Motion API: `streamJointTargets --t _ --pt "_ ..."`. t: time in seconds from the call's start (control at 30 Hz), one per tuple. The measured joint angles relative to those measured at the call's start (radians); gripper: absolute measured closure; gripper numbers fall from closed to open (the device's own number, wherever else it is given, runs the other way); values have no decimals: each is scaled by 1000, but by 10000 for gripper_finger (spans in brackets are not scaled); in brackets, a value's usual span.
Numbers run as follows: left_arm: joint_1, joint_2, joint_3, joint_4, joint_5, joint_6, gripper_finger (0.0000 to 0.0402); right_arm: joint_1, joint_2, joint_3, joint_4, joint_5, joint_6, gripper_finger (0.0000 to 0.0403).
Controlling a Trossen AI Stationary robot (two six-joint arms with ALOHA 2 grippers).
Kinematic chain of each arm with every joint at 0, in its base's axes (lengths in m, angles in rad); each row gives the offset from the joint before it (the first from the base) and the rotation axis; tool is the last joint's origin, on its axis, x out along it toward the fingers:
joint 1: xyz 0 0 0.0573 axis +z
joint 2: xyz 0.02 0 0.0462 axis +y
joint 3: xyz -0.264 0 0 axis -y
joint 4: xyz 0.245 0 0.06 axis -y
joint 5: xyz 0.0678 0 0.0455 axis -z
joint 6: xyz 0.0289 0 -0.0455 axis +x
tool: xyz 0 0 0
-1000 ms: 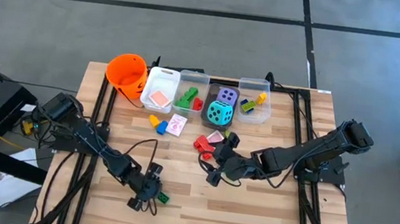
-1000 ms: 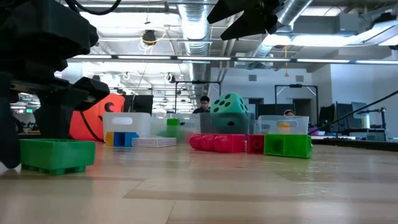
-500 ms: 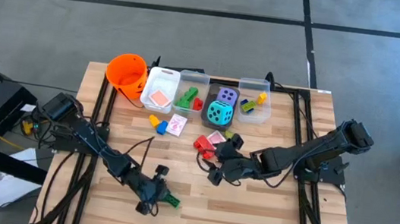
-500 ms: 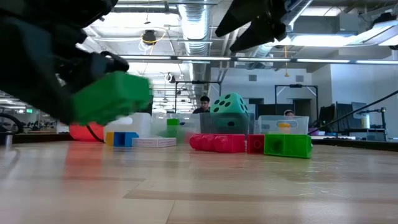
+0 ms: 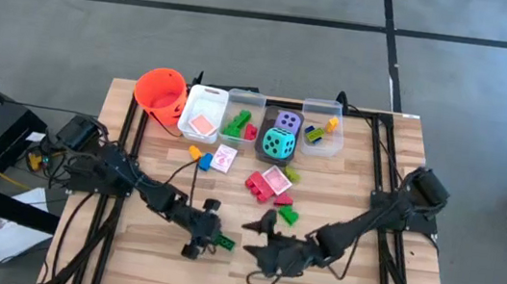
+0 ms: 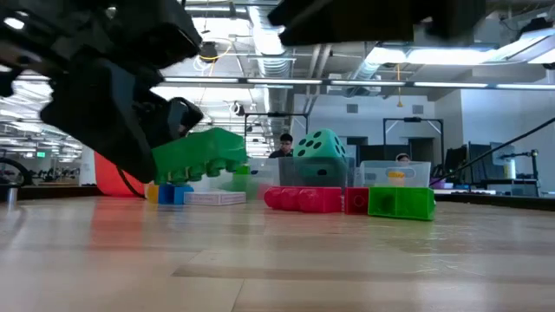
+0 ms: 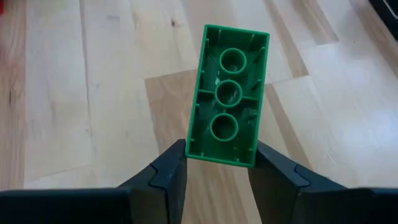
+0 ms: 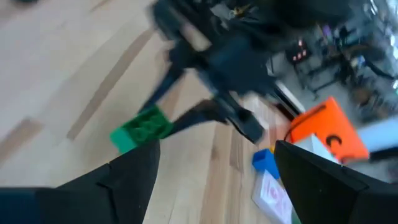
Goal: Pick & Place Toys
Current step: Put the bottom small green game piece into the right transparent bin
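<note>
One green brick (image 7: 229,93) sits clamped between my left gripper's (image 5: 206,236) fingers (image 7: 166,171), lifted clear of the bench (image 5: 353,280) near its front edge, left of centre. My right gripper (image 5: 264,250) hangs just beside it, jaws spread wide and empty. Bare wood lies along the front edge. Red bricks (image 5: 258,183) and a card (image 5: 277,179) crowd mid-bench; bins (image 5: 319,142) line the back edge.

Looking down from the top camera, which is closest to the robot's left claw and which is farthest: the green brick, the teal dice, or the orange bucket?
From the left gripper:
1. Green brick, held in its fingers near the table's front.
2. Teal dice, in a bin in the back row, middle.
3. Orange bucket, at the back left corner.
</note>
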Motion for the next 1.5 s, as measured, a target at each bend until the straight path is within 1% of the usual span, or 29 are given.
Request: streamJointTargets --t 0.07,0.17,0.27,0.37,0.5,0.63,0.7,0.8,0.97,1.1,1.17,1.3,1.5 --pt "28 0 0 -1 39 -11 269 10 47 1 48 7 -33 92" --pt "66 0 0 -1 90 -55 269 20 96 3 86 33 -36 92" --pt "93 0 0 0 137 -63 269 25 128 17 84 35 -36 92" --pt "108 0 0 16 162 -79 269 25 146 38 88 34 -36 92" --pt "117 0 0 111 232 -129 268 23 153 51 85 30 -36 92" --pt "106 -6 0 200 295 -135 268 16 152 51 83 26 -36 92" --pt "102 -28 1 217 303 -134 268 15 152 51 81 26 -36 92" --pt "102 -65 2 188 303 -134 268 14 152 51 70 27 -30 92" --pt "102 -128 2 195 300 -134 268 11 152 51 68 27 -28 92" --pt "102 -135 1 182 277 -134 268 10 152 51 73 37 -28 92" --pt "102 -135 1 166 275 -134 268 10 152 51 89 64 -29 92" --pt "102 -135 1 133 227 -134 268 10 152 50 113 112 -47 92" --pt "102 -135 1 132 205 -134 268 11 152 50 131 107 -57 92"
